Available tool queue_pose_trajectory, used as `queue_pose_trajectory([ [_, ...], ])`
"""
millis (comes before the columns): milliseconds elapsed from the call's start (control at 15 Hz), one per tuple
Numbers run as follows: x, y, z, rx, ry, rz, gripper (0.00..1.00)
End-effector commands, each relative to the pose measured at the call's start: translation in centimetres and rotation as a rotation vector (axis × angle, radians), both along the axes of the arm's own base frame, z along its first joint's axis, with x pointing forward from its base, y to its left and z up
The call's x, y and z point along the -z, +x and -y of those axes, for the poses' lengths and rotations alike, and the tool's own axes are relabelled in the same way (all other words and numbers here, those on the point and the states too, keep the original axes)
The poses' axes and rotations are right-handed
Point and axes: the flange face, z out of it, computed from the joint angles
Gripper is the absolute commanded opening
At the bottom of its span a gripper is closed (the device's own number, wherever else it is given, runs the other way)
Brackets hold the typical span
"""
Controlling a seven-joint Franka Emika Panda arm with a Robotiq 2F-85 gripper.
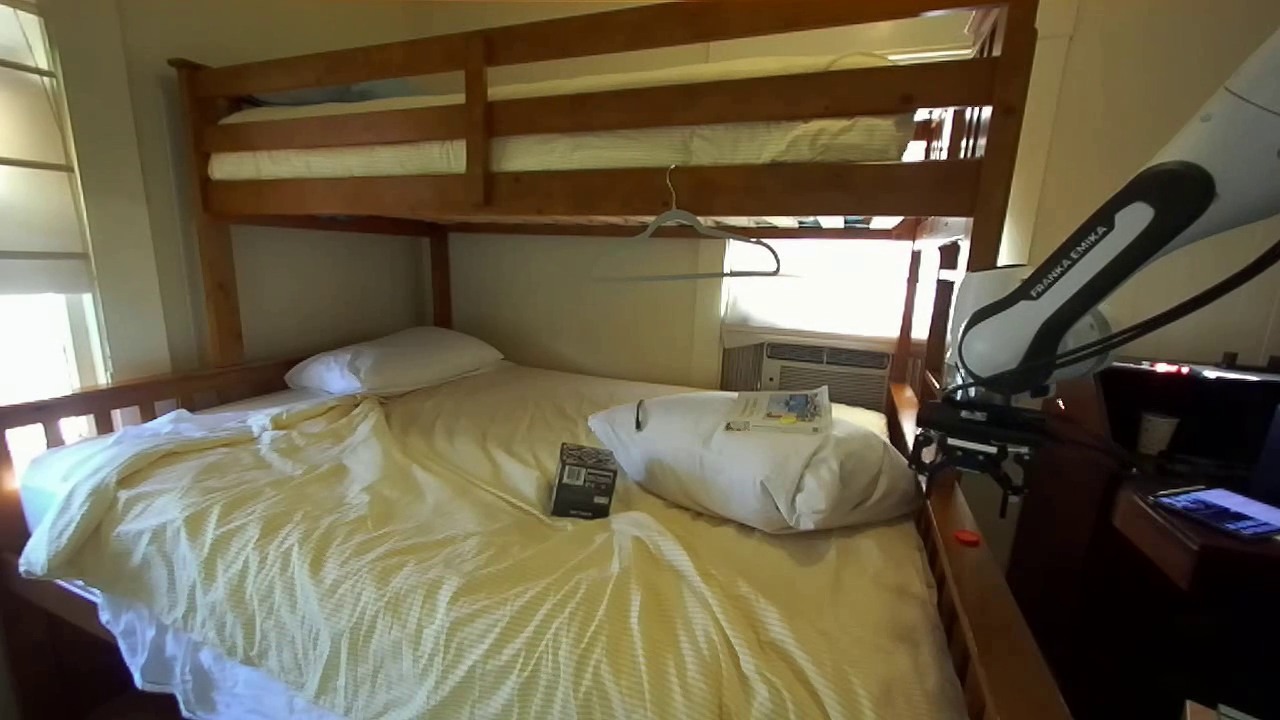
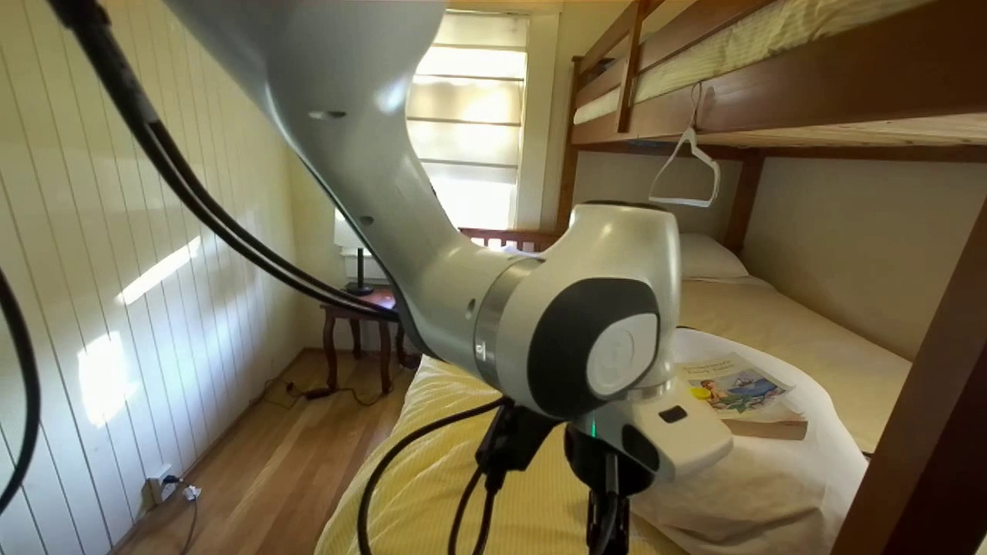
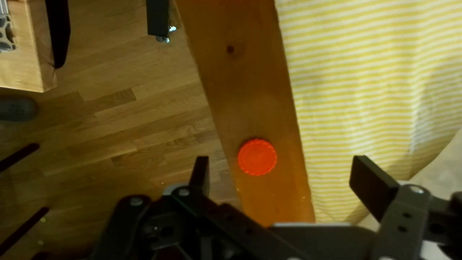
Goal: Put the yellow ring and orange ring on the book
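Because the wrist view looks down on the bed's edge, it gives the closest sight of the orange ring (image 3: pixel 257 157), a scalloped disc lying flat on the wooden bed rail (image 3: pixel 245 90). The pincer (image 3: pixel 280 160) stands wide apart, its tips to either side of the orange ring in that picture, and it has hold of nothing. This view alone shows a pale block (image 3: pixel 25 61) bearing a metal fitting (image 3: pixel 5 36), off to the left.

In an exterior view the orange ring is a small red spot on the bed rail, below the pincer and apart from it. There too a black box (image 1: pixel 585 480) sits on the yellow bedding (image 1: pixel 400 560) near a white pillow (image 1: pixel 690 450); whether those two touch, I cannot tell. A lit screen (image 1: pixel 1220 508) and a cup (image 1: pixel 1157 433) show beyond the bed rail.

The book (image 2: pixel 744 393) lies on the white pillow in both exterior views, with the yellow ring (image 2: pixel 699 393) on its cover, too small for its shape to be made out. In an exterior view where the arm (image 2: pixel 439 285) fills the middle, the cover's picture is plainer, and a lamp (image 2: pixel 359 270) appears on a low surface (image 2: pixel 382 294); the pincer's tips run off the lower edge.
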Motion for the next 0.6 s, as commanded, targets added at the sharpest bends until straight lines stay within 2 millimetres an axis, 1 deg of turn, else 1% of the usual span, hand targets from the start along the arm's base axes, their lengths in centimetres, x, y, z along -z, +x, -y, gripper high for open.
queue_pose_trajectory([
  [0,0.4,-1.2,2.4,0.054,0.040,0.005,1.00],
  [67,0.2,-1.0,1.5,0.035,0.019,0.003,1.00],
  [133,0.2,-1.3,1.8,0.041,0.020,0.002,1.00],
  [267,0.2,-1.2,1.7,0.038,0.020,0.001,1.00],
  [533,1.1,-1.0,3.0,0.088,0.064,0.004,1.00],
])
